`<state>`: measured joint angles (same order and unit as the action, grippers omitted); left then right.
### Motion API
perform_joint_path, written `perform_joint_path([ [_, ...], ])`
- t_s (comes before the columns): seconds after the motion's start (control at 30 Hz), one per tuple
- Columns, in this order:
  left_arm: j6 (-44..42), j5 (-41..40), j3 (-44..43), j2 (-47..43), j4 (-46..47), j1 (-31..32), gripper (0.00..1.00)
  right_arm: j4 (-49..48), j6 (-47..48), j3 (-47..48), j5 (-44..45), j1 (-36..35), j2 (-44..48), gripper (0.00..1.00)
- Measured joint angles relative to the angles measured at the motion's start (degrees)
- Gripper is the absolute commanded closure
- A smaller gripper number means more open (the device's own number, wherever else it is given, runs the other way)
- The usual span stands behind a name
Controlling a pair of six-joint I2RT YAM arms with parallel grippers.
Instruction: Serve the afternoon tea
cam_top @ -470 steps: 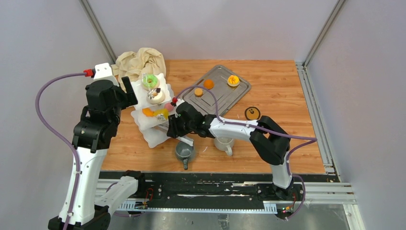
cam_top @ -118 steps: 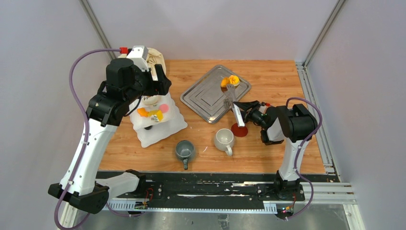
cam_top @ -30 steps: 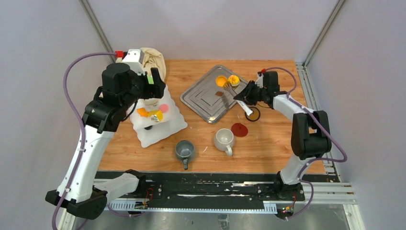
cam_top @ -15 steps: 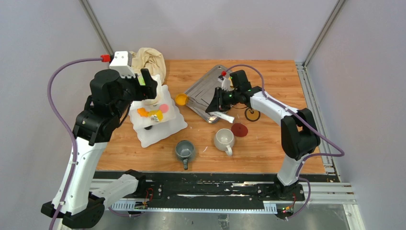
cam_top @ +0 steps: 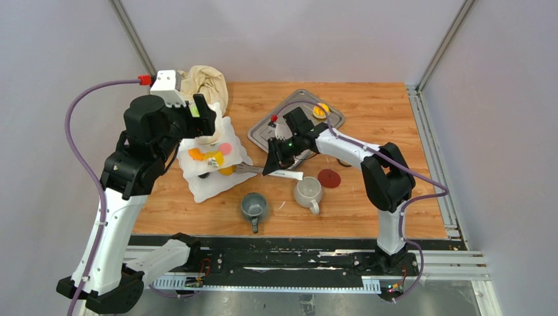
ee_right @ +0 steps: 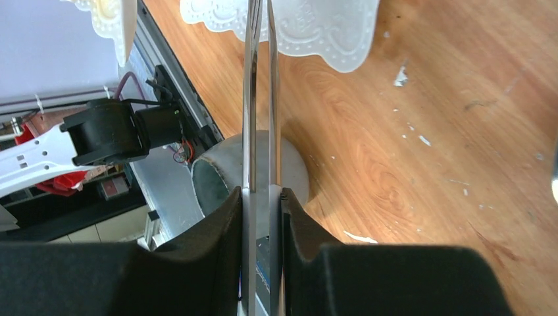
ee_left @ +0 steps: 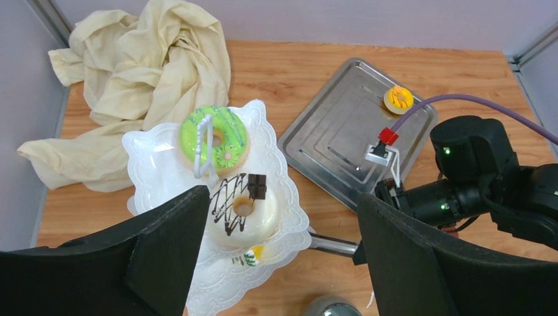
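**Tongs at stand rim: pastry may be dropped**

Slim steel tongs (ee_right: 251, 99) are clenched between the fingers of the right gripper (ee_right: 262, 197), centre of the overhead view. A small orange pastry (cam_top: 227, 170) is seen at their tips, by the lower right rim of the white scalloped three-tier stand (cam_top: 209, 189). Whether it is pinched or set down cannot be told. The left gripper (ee_left: 283, 197) is held spread wide above the stand, nothing grasped.

Risks, as judged:
- The pastry could be tipped off if let go too near the rim.
- The stand could be shoved by the blades.
- The grey mug (cam_top: 253, 207) beneath them could be clipped.

Containers:
- Stand: green ring doughnut (ee_left: 214, 137) on top, white chocolate-drizzled doughnut (ee_left: 241, 214) below it, orange, yellow and pink pieces lower.
- Rectangular steel tray (ee_left: 329, 145), upper centre: one yellow pastry (ee_left: 398, 99).
- Grey mug and white mug (cam_top: 306, 191): no contents seen.
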<state>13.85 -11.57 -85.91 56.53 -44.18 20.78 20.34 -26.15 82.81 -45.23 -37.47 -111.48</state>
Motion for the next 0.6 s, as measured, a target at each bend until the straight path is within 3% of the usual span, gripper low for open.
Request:
perform_joint_path([
  [0.23,0.17,-0.02,0.00,0.17,0.00,0.00,0.13,1.60,0.79,2.64,-0.22,-2.97,-2.45,0.92],
  [0.37,0.15,-0.11,0.00,0.17,-0.02,0.00,0.13,2.78,1.64,3.96,-0.20,-3.87,-4.59,0.79],
  [0.6,0.15,-0.20,0.00,0.17,-0.02,0.00,0.13,4.13,2.62,4.59,0.39,-4.46,-5.11,0.64],
])
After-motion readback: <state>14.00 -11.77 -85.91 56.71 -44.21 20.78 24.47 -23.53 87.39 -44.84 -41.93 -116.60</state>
